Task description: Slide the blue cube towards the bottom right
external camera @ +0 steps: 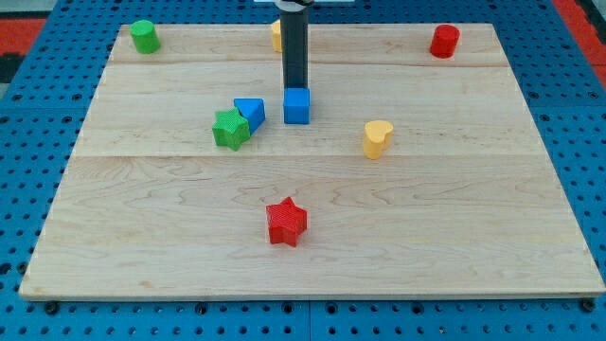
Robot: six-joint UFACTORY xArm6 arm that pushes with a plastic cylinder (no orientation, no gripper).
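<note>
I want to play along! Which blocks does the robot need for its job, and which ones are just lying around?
For the job:
- blue cube
- my tip, just behind the cube at its top side

Just lying about:
- other blue block, touching the green star
- red star
- yellow heart
- green cylinder
- red cylinder
- yellow block, half hidden by the rod
</note>
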